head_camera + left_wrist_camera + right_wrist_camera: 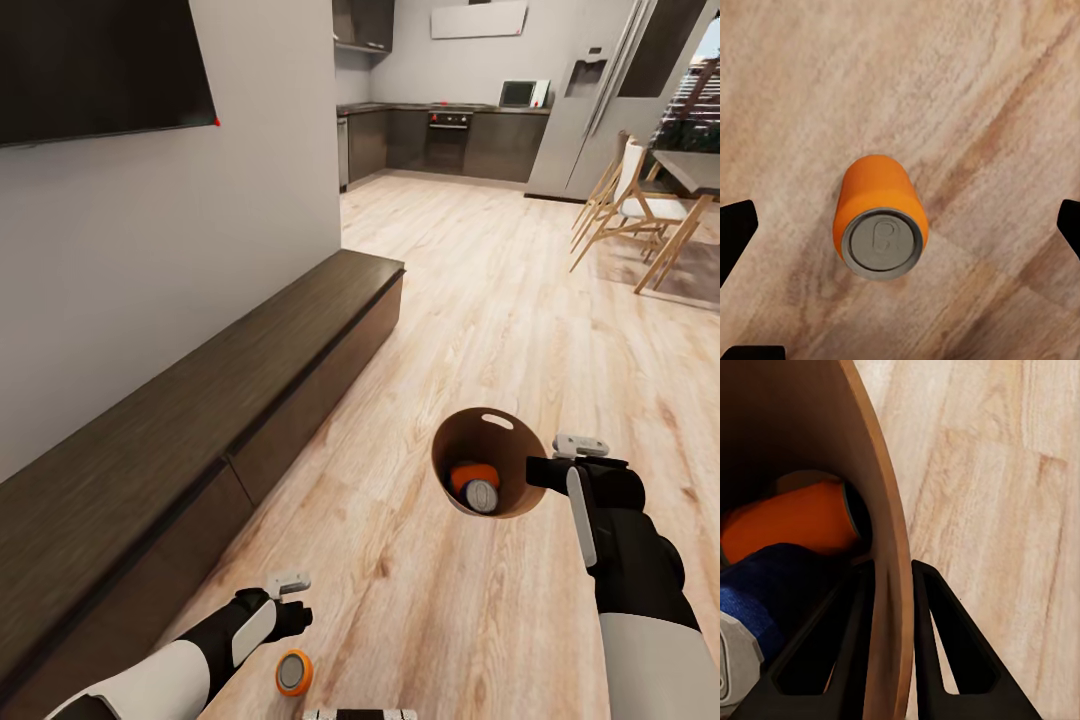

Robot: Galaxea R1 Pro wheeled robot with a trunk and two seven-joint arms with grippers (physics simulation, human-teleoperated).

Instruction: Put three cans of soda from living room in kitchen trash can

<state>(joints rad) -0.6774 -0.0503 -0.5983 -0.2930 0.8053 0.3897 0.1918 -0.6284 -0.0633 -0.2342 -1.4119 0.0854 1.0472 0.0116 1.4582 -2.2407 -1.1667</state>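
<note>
My right gripper (540,470) is shut on the rim of the tash can (500,430), a round bin that is brown inside, and holds it above the wooden floor. In the right wrist view its fingers (855,607) pinch the bin's wall (881,510). Inside lie an orange can of soda (472,474) (795,521) and a dark blue one (482,496) (757,585). A second orange can (294,672) (880,217) stands upright on the floor. My left gripper (288,605) (900,225) hangs over it, open wide, with a finger on either side and not touching it.
A long low dark bench (200,420) runs along the wall at the left under a TV (100,60). Ahead lies the kitchen with dark cabinets (500,145), an oven (449,125) and a steel fridge (600,110). Wooden chairs (625,205) and a table stand at the right.
</note>
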